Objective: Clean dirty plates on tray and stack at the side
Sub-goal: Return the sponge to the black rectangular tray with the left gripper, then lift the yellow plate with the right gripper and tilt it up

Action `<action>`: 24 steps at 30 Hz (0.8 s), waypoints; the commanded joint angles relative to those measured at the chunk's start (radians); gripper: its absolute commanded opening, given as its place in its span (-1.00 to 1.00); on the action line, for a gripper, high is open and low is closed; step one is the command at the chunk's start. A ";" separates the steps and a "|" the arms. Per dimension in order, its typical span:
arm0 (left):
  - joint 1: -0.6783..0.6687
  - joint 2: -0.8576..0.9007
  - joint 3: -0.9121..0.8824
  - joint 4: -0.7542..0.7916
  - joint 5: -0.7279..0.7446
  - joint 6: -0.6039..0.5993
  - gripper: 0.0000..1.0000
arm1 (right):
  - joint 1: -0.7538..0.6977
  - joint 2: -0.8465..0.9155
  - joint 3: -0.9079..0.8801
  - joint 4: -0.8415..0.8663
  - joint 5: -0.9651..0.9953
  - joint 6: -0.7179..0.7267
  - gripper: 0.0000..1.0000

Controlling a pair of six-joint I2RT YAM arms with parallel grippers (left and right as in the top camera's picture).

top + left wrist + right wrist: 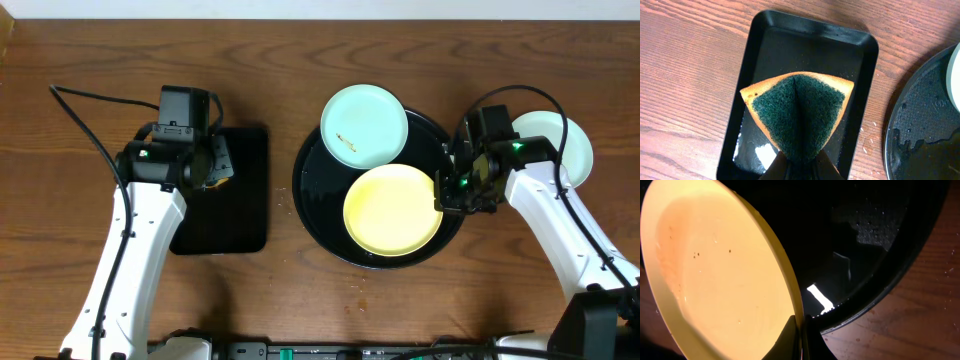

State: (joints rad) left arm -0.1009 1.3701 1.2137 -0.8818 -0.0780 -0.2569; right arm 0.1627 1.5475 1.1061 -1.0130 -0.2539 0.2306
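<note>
Right end effector [452, 188]: clenched on the right-hand rim of the yellow plate [390, 210], fingers pinching the edge from either face.
- Plate sits in the near half of the round black tray [303, 195]. In the right wrist view it is tipped, gripped edge up. Its far edge probably rests on the tray, though the dark view does not settle this.

Left end effector [213, 165]: clenched on a folded sponge [800, 112], green scouring face toward the camera, hanging over the rectangular black tray [747, 75].

Key relation: the yellow plate lies to the right of the sponge, in the near half of the round tray.
- The plate is round, so it has no long axis; its open face tilts toward the left arm.
- The right arm is nearer and holds it; my read is the left must bring the sponge across.

Looks:
- Yellow plate: pale and glossy, a few tiny dark specks on the face.
- Mint plate [363, 125]: overlaps the tray's far rim, small brown smear on it.
- Second mint plate [558, 148]: on the tabletop at far right, partly under the right arm.
</note>
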 commanded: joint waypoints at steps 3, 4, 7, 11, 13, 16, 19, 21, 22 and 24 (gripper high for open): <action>0.005 0.011 -0.019 0.008 -0.021 0.022 -0.85 | 0.016 0.003 0.024 0.037 -0.031 -0.067 -0.98; 0.005 0.016 -0.019 0.012 -0.021 0.026 -0.85 | 0.019 0.003 0.024 0.053 -0.029 -0.096 -0.98; 0.005 0.031 -0.019 0.017 -0.021 0.028 -0.85 | 0.020 0.003 0.025 0.102 0.000 -0.113 -0.98; 0.005 0.057 -0.019 0.016 -0.021 0.029 -0.85 | 0.023 0.002 0.026 0.158 0.052 -0.113 -0.98; 0.005 0.070 -0.019 0.016 -0.021 0.039 -0.85 | 0.029 0.002 0.028 0.168 0.103 -0.112 -0.98; 0.005 0.091 -0.019 0.016 -0.021 0.047 -0.85 | 0.055 0.001 0.037 0.169 0.205 -0.112 -0.98; 0.005 0.113 -0.019 0.015 -0.020 0.047 -0.85 | 0.103 0.001 0.057 0.168 0.308 -0.112 -0.98; 0.005 0.123 -0.019 0.012 -0.020 0.047 -0.85 | 0.144 0.001 0.078 0.169 0.363 -0.112 -0.98; 0.005 0.126 -0.019 0.010 -0.020 0.047 -0.85 | 0.168 0.001 0.092 0.168 0.394 -0.112 -0.98; 0.005 0.126 -0.019 0.006 -0.019 0.047 -0.85 | 0.225 0.001 0.126 0.164 0.476 -0.112 -0.98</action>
State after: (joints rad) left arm -0.1009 1.4914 1.2026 -0.8688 -0.0822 -0.2276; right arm 0.3191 1.5475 1.1671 -0.8490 0.0650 0.1284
